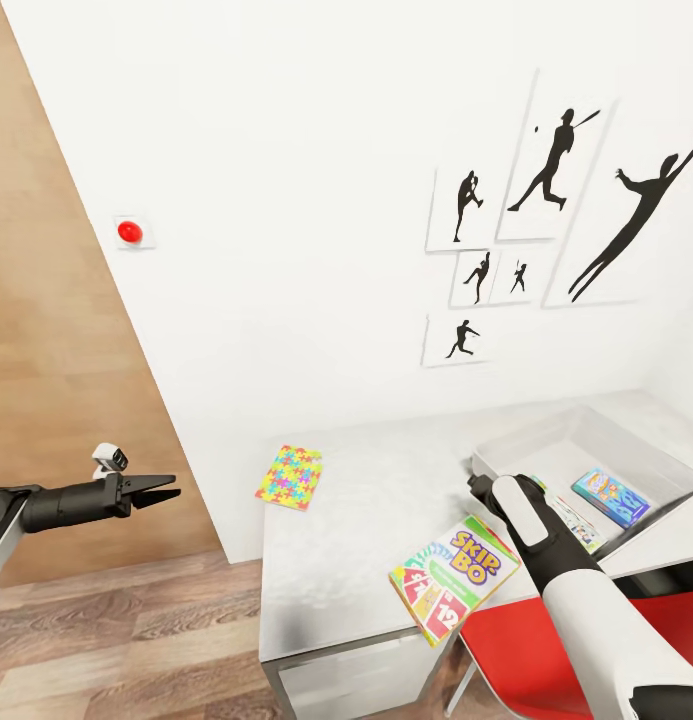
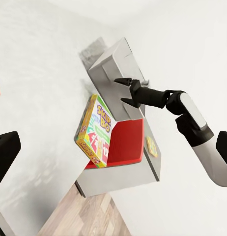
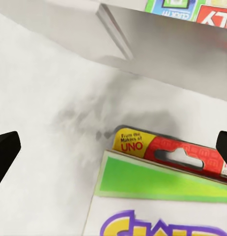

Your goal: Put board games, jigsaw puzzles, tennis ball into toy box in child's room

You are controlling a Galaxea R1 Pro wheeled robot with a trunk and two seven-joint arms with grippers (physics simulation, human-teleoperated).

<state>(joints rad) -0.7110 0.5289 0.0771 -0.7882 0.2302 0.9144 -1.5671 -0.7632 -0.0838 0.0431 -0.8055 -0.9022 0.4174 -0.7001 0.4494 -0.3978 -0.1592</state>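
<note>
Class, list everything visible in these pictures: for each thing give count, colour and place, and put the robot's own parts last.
Table: one, pale grey, against the wall.
Toy box: one, light grey, on the table's right.
Skip-Bo game: one, green and yellow, at the table's front edge.
Jigsaw puzzle: one, multicoloured, at the table's left.
Games in the box: at least two, blue and green.
Chair: one, red, under the table.
Wall pictures: six, black silhouettes.
Button: one, red, on the wall.
Left pincer: black, open, over the floor.
Right pincer: black, open, near the box.

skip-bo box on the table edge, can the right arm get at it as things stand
Probably yes. The right tool hangs open just above the Skip-Bo box, which lies flat at the table edge with nothing on top of it. The toy box wall stands close beside it, but apart.
</note>
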